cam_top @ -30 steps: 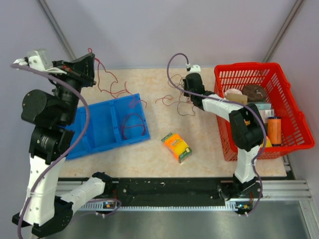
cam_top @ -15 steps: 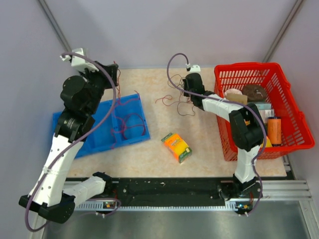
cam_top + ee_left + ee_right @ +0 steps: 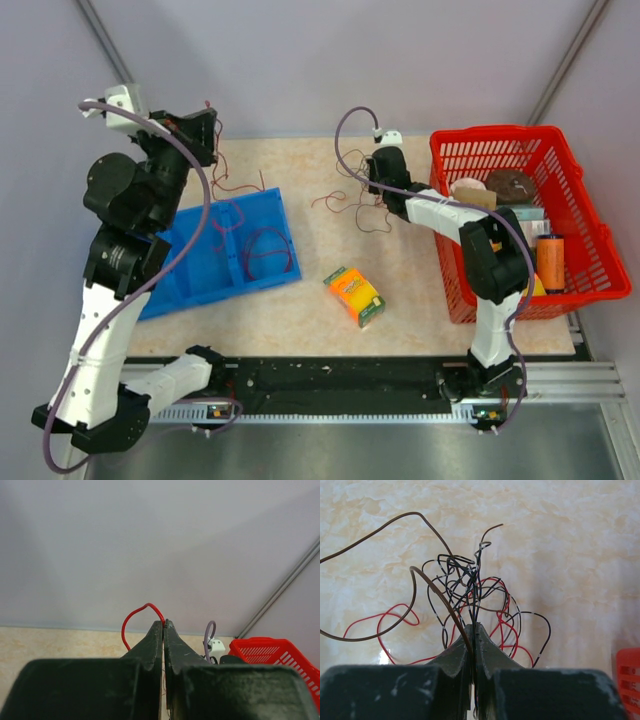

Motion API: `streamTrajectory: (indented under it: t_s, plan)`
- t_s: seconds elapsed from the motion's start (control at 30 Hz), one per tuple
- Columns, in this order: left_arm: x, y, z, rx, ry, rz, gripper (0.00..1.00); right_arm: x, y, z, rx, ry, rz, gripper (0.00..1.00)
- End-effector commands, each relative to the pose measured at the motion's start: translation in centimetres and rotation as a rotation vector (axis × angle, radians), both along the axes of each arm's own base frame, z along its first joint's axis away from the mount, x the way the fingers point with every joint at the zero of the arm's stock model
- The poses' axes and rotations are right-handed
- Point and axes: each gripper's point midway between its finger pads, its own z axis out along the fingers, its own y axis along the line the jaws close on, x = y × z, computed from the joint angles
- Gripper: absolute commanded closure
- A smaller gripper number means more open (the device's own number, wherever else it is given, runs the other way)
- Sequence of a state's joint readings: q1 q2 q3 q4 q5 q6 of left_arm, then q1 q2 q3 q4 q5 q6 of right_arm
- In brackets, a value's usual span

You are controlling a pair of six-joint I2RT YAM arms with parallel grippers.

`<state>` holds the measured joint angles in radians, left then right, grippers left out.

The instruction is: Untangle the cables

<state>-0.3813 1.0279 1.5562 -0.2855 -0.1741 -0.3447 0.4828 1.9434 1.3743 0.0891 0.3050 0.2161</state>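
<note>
A pale marbled surface (image 3: 300,320) lies between plain grey walls (image 3: 300,60). A red basket (image 3: 480,134) of odds and ends stands on its right, a blue tray (image 3: 215,280) on its left, and a small orange box (image 3: 354,296) near the middle. The cables (image 3: 352,205) lie tangled at the far middle, with loose ends running leftward. My right hand (image 3: 378,188) is clenched on that tangle. My left hand (image 3: 207,124), raised at far left, pinches a red strand (image 3: 145,604) that hangs toward the tray.

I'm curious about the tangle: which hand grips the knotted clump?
The right hand, shut on the black-and-red clump; the left hand pinches only a single red wire.
</note>
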Motion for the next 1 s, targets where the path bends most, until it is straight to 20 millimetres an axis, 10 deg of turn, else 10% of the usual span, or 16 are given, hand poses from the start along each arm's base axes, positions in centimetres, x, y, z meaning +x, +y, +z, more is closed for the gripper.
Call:
streamTrajectory:
  t_s: [0.0,0.23,0.43,0.7,0.97]
  plan:
    - [-2.1,1.3,4.3,-0.022,-0.120,0.024,1.00,0.8,-0.2,2.2,0.033,-0.060,-0.003,1.00]
    - [-4.0,2.0,7.7,-0.033,-0.202,0.023,1.00,0.8,-0.1,2.3,0.036,-0.060,-0.001,1.00]
    - [-2.1,0.9,4.8,-0.036,-0.137,0.003,1.00,0.7,-0.3,2.2,0.034,-0.058,-0.003,1.00]
    - [1.2,-0.5,-1.0,-0.018,-0.025,0.000,1.00,0.8,-0.3,2.3,0.033,-0.061,-0.004,1.00]
    - [3.8,-1.5,-14.2,-0.007,0.223,0.008,1.00,0.7,-0.4,2.3,0.031,-0.062,-0.005,1.00]
